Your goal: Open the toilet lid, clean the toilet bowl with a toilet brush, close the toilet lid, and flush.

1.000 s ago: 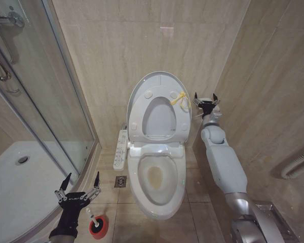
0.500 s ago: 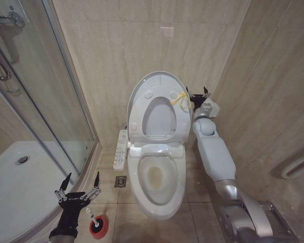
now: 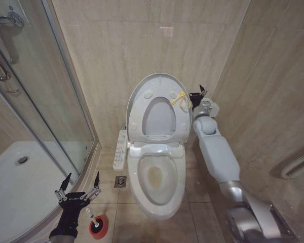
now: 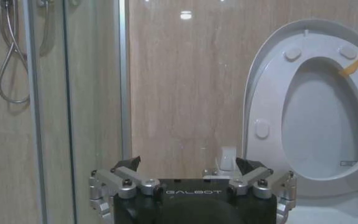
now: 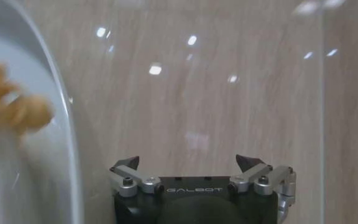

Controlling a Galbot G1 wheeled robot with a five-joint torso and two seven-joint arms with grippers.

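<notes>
The toilet lid stands raised against the back wall, and the white seat ring with a yellow tie is up against it. Below lies the toilet bowl, brownish inside. My right gripper hangs open beside the lid's right edge, near the tie. In the right wrist view that gripper faces the wall, with the lid's edge alongside. Low on the left, my left gripper is open just above the toilet brush in its red holder. The left wrist view has this gripper empty and the lid farther off.
A glass shower enclosure and its white tray fill the left side. A control panel sticks out from the toilet's left side, with a floor drain below it. Tiled walls close in behind and on the right, where a grey hose hangs.
My right arm has swung left, bringing its gripper from out by the wall to the lid's right edge. The left arm and brush have not moved.
</notes>
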